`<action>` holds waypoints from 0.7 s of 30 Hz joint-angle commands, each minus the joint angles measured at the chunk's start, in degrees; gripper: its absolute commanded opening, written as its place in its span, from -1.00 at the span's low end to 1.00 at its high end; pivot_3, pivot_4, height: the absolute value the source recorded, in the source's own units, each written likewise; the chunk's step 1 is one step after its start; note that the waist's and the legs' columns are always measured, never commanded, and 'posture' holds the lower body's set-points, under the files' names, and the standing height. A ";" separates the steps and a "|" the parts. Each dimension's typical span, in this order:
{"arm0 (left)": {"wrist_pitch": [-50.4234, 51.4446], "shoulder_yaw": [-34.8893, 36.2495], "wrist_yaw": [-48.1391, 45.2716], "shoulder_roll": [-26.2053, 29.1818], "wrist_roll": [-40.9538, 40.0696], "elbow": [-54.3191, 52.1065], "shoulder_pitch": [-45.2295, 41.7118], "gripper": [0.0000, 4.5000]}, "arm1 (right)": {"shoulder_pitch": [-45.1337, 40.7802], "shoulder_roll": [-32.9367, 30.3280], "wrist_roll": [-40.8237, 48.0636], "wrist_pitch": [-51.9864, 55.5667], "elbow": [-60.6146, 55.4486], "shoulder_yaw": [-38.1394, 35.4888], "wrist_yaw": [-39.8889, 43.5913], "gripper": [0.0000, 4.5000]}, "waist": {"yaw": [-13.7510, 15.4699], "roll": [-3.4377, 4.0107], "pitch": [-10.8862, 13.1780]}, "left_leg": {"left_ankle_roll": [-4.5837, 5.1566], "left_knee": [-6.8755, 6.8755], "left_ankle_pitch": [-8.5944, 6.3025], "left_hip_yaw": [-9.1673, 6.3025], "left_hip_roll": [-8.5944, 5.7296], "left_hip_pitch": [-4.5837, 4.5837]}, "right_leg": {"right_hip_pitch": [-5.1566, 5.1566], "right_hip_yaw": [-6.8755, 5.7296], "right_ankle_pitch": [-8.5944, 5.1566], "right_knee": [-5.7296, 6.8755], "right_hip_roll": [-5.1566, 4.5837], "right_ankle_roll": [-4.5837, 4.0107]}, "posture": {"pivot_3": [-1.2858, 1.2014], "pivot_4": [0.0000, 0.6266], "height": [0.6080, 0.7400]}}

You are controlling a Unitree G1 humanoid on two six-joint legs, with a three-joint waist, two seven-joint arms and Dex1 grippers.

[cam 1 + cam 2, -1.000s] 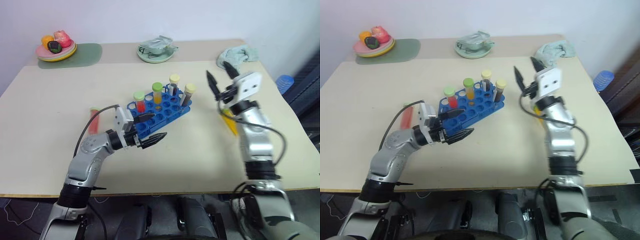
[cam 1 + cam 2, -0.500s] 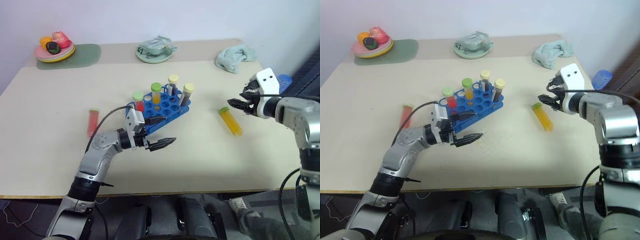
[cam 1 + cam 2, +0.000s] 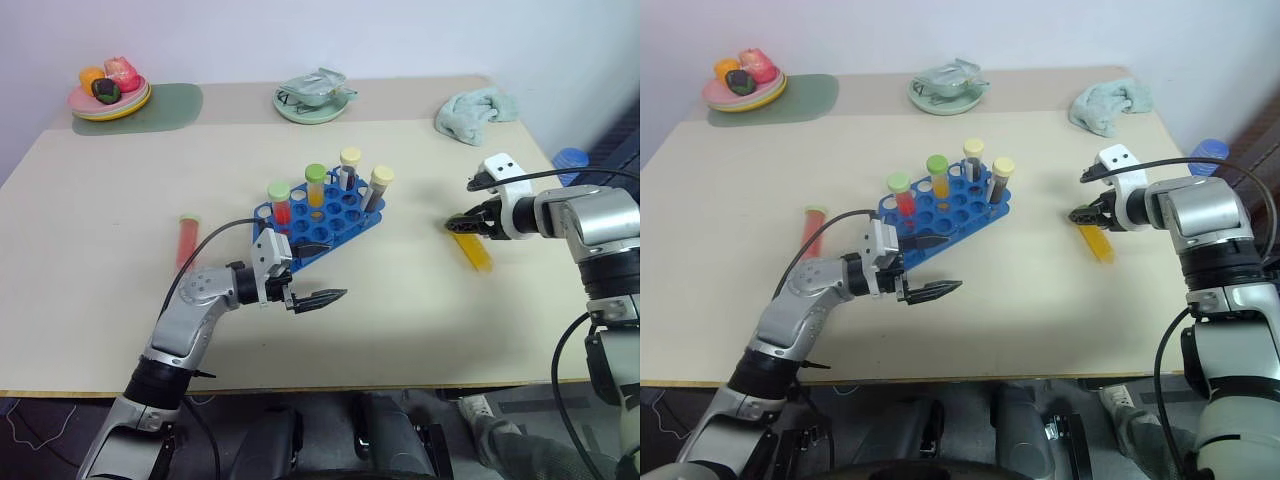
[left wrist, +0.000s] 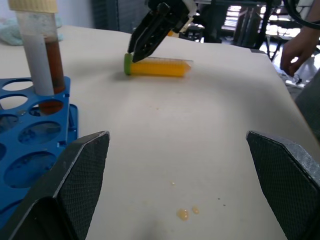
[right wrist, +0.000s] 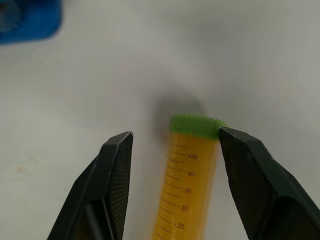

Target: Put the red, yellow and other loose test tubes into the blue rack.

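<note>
A: Where is the yellow tube (image 3: 470, 245)?

B: Lying flat on the table (image 3: 400, 320) near its right edge, green cap toward the blue rack (image 3: 318, 222). The right gripper (image 5: 172, 150) is down over its capped end, jaws apart on either side, not closed on it.

A: And the red tube (image 3: 187, 240)?

B: Lying toward the table's left edge, well apart from the rack.

A: The left gripper (image 3: 318, 270)?

B: Spread wide and holding nothing, just in front of the rack, which stands mid-table with four capped tubes upright in it.
</note>
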 commanded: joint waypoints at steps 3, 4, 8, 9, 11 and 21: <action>0.21 0.58 1.03 0.72 -0.29 -3.46 1.01 1.00 | 0.68 -0.36 -3.33 -1.99 2.57 3.10 3.18 0.21 | -0.04 0.03 0.00 | 0.00 0.00 0.00 0.00 0.00 -0.04 | -0.04 0.00 0.00 0.02 0.00 0.00 | 0.03 -0.52 1.00; 0.27 0.52 1.17 0.79 -0.34 -3.62 1.14 1.00 | 0.73 -0.20 -3.80 -2.26 2.87 3.40 3.37 0.21 | -0.03 0.02 0.00 | 0.00 0.00 0.00 0.00 -0.01 -0.03 | -0.04 0.00 0.00 0.02 0.00 0.00 | 0.03 -0.52 1.00; 0.40 0.37 1.51 0.77 -0.49 -4.03 1.57 1.00 | 0.58 1.04 -5.56 -4.12 4.57 3.66 3.29 -0.03 | -0.06 0.00 -0.01 | -0.01 0.03 0.01 0.00 -0.01 -0.03 | -0.03 0.00 0.02 0.03 0.00 0.02 | 0.03 -0.52 1.00; 0.43 0.33 1.56 0.75 -0.53 -4.10 1.68 1.00 | 0.40 1.40 -5.97 -4.73 4.97 3.53 3.21 -0.16 | -0.08 0.00 -0.01 | -0.01 0.03 0.01 0.00 -0.01 -0.02 | -0.02 0.00 0.03 0.02 0.00 0.02 | 0.03 -0.52 1.00; 0.45 0.27 1.63 0.71 -0.60 -4.18 1.83 1.00 | -0.07 2.12 -6.31 -5.20 5.12 3.15 3.21 -0.56 | -0.22 0.00 -0.01 | -0.01 0.04 0.01 0.00 -0.01 -0.02 | -0.02 0.00 0.07 0.02 0.00 0.01 | 0.03 -0.52 1.00; 0.57 0.64 1.69 0.62 -1.05 -3.84 1.94 1.00 | 3.30 3.89 0.25 -3.75 -9.32 -4.59 5.49 -0.64 | -0.18 0.01 0.00 | -0.07 0.02 0.04 -0.01 0.04 0.00 | -0.06 0.00 0.21 0.04 0.07 -0.06 | 0.03 -0.52 1.00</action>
